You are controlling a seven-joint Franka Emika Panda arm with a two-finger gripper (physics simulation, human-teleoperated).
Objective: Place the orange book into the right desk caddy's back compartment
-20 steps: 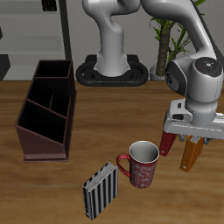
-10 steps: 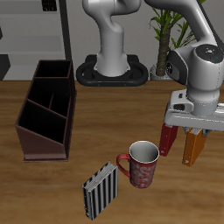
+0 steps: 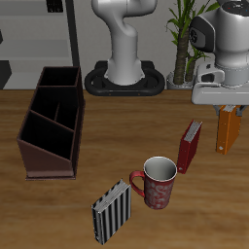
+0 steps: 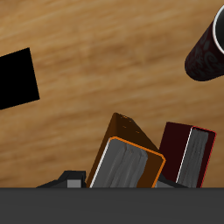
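My gripper (image 3: 226, 109) is shut on the top of the orange book (image 3: 227, 133) and holds it upright in the air, well above the table. The book also shows close up in the wrist view (image 4: 128, 163), with its pale page edges facing the camera. The right desk caddy (image 3: 29, 156), a dark brown box with dividers, stands far across the table from the gripper. Its wide undivided back compartment (image 3: 45, 133) lies at the tall end, farthest from the table's front edge.
A red book (image 3: 191, 146) stands upright on the table just below and beside the held book; it also shows in the wrist view (image 4: 186, 154). A red patterned mug (image 3: 157, 181) and a leaning black-and-white striped book (image 3: 112, 211) stand between gripper and caddy. The robot base (image 3: 124, 76) and a plant (image 3: 181, 39) are at the back.
The gripper has risen with the orange book, lifting it off the table and away from the red book, which stays standing where it was.
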